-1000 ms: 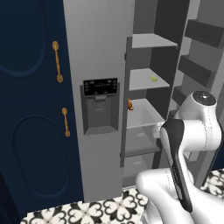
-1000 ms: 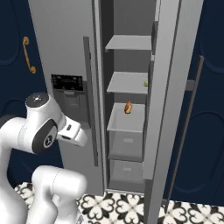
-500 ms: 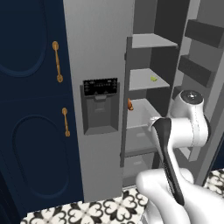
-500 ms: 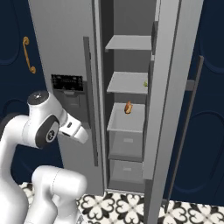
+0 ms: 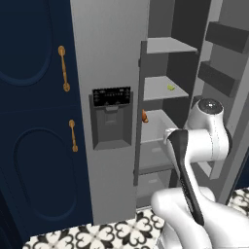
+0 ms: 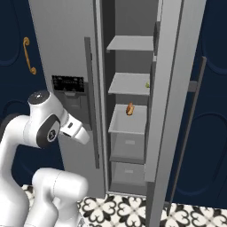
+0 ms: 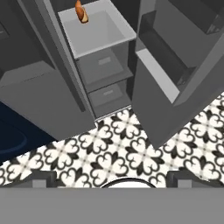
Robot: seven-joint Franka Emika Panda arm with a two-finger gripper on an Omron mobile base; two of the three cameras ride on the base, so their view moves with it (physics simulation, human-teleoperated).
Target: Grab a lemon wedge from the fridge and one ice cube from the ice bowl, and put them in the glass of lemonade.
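The fridge stands with its right door swung wide, so the lemon wedge on the middle shelf is reachable. The hand is fully open, empty, aimed downward.

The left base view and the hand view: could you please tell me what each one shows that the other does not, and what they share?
Left base view alone: the black dispenser panel on the fridge, the navy cabinets with gold handles, and a small yellow-green piece on an upper shelf.

Both, but closer in the hand view: the two drawer fronts low in the fridge, seen from above, and the inner side of the open door with its bins.

Both: the orange item on its shelf, and the black-and-white patterned floor.
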